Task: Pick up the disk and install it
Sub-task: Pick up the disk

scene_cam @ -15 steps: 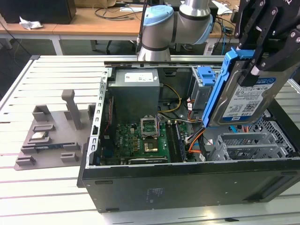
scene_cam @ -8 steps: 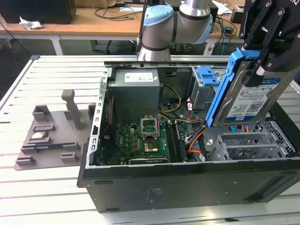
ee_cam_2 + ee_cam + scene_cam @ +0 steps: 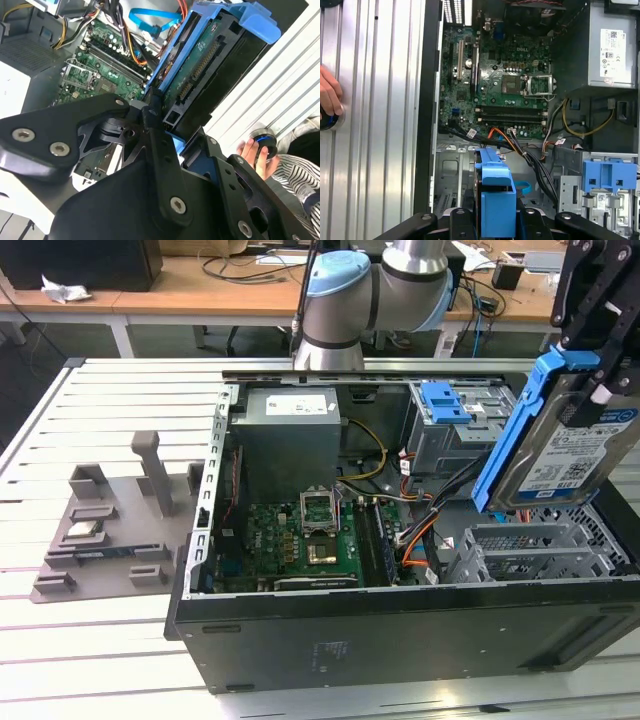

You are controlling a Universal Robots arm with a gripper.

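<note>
1. One step is looking done, the pickup: the gripper (image 3: 175,131) is clamping its jaws shut on the disk (image 3: 575,455), pinching its blue bracket.
2. Between the jaws, the disk is hanging tilted in the air, touching nothing else.
3. Just beneath the jaws, an empty drive cage (image 3: 540,555) is sitting inside the computer case (image 3: 400,640); the installing is not yet done.
4. Farther beyond the jaws, the motherboard (image 3: 505,85) is lying exposed.
5. Well away from the jaws, outside the case, a person's hand (image 3: 329,95) is resting on the slatted table (image 3: 380,125).
</note>
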